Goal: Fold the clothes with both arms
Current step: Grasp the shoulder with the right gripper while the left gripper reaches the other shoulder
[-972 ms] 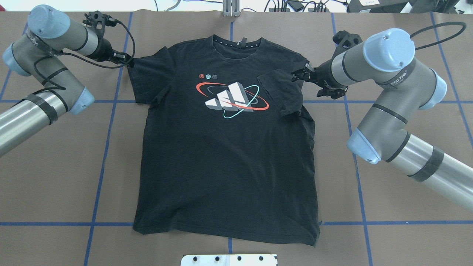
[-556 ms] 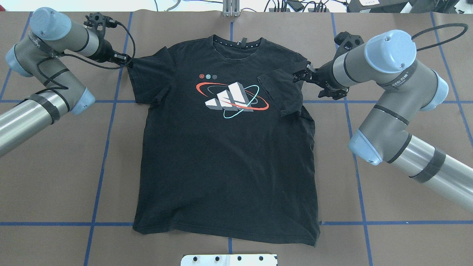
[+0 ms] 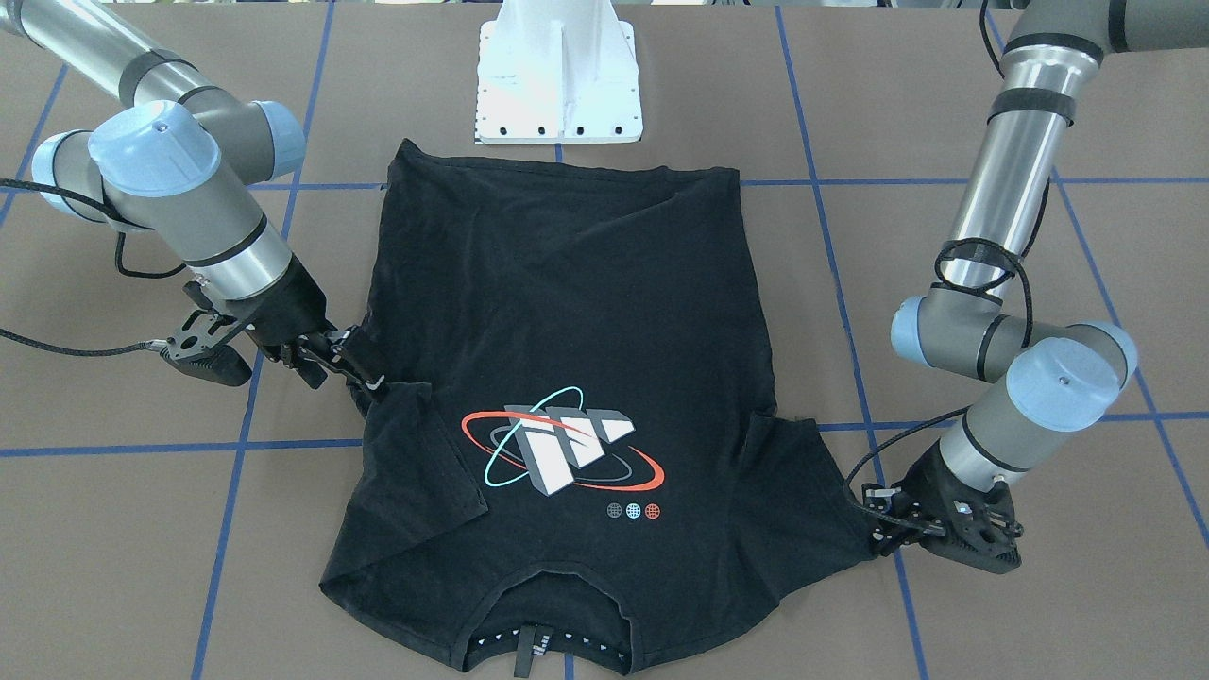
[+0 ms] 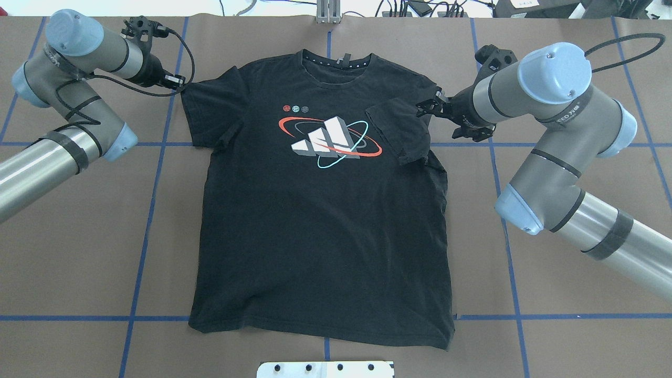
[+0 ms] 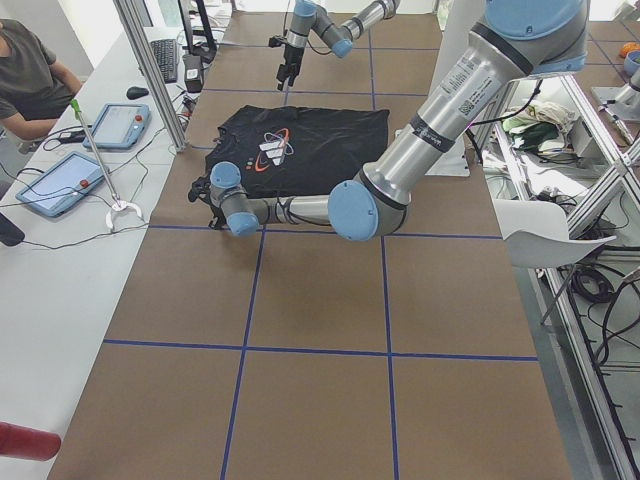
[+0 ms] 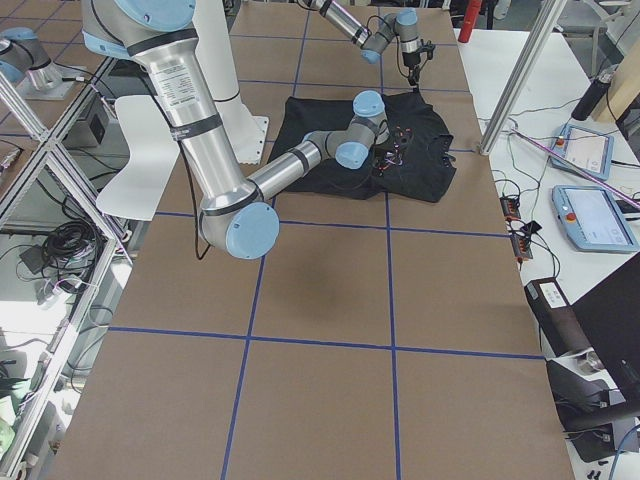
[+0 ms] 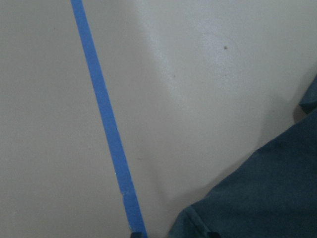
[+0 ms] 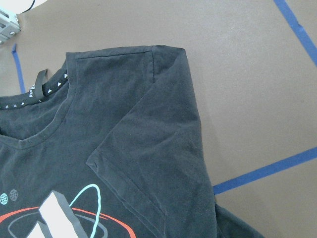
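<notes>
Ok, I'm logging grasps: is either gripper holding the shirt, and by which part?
Right gripper is open beside the folded sleeve, holding nothing. Left gripper sits at the T-shirt's other sleeve hem; whether it grips cannot be told.

A brown paper-covered table (image 4: 79, 252) carries a grid of blue tape lines (image 4: 151, 210). A white metal base plate with black bolt holes (image 3: 604, 109) sits at the table's edge, on the centre line. In the left-end view, a white side bench (image 5: 70, 300) runs beside the table. On it lie a grey tablet-like pendant with a teal screen (image 5: 118, 124), a second grey pendant (image 5: 50, 185), a black keyboard (image 5: 163, 58) and a black mouse (image 5: 137, 92). A seated person in a dark grey top (image 5: 30, 70) is at the bench. A red cylinder (image 5: 25, 440) lies at its near corner.
</notes>
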Controlling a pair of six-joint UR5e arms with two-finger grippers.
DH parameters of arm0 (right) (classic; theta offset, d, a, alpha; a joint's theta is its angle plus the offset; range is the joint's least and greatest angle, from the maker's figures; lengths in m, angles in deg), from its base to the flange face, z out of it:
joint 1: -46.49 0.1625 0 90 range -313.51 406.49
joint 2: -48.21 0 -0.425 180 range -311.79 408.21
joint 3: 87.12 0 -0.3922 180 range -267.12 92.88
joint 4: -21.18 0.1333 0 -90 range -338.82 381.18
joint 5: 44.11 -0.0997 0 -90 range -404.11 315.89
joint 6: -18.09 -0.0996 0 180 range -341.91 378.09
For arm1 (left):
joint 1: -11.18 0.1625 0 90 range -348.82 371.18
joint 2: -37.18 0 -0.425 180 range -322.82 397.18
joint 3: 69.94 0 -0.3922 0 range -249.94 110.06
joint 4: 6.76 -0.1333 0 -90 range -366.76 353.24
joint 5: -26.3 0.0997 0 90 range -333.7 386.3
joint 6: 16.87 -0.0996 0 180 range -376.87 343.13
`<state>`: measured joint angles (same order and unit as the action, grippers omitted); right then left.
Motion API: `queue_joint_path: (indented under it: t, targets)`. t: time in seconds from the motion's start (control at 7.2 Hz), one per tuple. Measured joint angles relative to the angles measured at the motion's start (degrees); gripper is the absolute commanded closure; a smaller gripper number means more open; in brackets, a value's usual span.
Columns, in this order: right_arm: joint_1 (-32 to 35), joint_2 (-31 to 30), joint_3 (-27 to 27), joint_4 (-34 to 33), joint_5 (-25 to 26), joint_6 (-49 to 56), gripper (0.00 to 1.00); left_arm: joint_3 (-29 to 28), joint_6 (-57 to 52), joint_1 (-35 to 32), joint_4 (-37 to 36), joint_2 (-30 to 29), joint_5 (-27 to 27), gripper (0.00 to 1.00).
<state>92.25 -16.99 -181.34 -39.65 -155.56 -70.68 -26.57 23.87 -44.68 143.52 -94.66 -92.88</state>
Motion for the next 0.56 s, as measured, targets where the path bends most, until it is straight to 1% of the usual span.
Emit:
queue_joint_path:
  t: [0.28,0.42,0.56]
  targets:
    - [-0.03,-0.01,-0.06,-0.06,-0.02,0.0,0.0,0.5,0.2,-0.29,0.02,-0.25,-0.27,1.0]
    - [0.0,-0.04,-0.2,-0.07,-0.08,0.0,0.0,3.38,1.11,-0.66,-0.17,0.6,-1.47,1.0]
    - [0.02,-0.1,-0.44,-0.07,-0.13,0.0,0.0,9.2,4.43,-0.91,-0.49,3.02,-4.09,1.0]
